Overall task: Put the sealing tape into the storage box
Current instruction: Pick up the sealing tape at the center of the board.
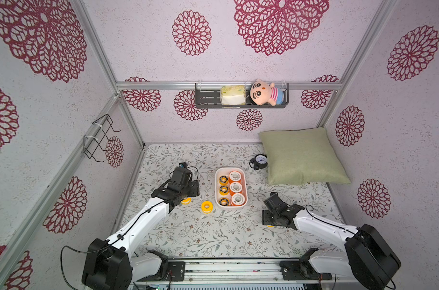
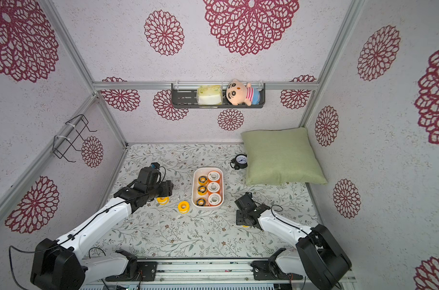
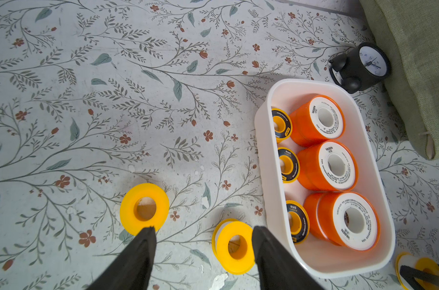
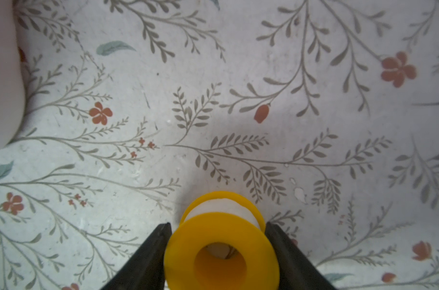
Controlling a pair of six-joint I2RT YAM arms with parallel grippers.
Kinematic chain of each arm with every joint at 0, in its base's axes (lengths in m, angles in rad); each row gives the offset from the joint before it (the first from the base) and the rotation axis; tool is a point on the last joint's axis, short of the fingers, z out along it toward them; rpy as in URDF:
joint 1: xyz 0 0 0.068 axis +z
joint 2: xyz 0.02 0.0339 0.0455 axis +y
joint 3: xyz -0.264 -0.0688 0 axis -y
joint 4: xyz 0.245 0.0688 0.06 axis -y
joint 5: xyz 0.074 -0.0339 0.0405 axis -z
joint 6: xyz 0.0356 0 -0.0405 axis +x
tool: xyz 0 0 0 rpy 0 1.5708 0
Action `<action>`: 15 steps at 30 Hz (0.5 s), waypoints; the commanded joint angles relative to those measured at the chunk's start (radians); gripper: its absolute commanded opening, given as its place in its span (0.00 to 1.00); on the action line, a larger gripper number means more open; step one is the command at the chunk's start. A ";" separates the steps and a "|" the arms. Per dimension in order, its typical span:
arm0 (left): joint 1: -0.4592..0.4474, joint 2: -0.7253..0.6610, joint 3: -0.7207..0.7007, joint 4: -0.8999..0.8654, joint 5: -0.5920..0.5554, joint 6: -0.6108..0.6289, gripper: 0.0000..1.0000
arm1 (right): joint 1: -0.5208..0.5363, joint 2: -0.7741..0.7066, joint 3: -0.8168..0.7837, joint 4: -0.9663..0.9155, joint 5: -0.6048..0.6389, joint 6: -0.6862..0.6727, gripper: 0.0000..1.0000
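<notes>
Left hand [image 3: 203, 228] hangs wide above a yellow spool [image 3: 234, 247], set to pinch it; right hand [image 4: 217, 224] flanks a second spool [image 4: 221, 253] near the box [image 3: 262, 150], grip unclear

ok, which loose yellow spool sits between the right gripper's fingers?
The lone yellow spool right of the storage box; the others lie left of it.
</notes>
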 commanded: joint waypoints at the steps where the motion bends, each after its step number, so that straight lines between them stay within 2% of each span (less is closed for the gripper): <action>1: 0.008 0.008 -0.006 0.022 0.012 -0.005 0.68 | 0.007 -0.033 0.014 -0.014 0.016 0.012 0.60; 8: 0.009 0.043 -0.005 0.061 0.088 -0.030 0.68 | 0.008 -0.086 0.049 -0.030 0.011 0.004 0.58; 15: 0.009 0.155 -0.011 0.188 0.307 -0.120 0.65 | 0.008 -0.081 0.118 -0.030 0.005 -0.038 0.58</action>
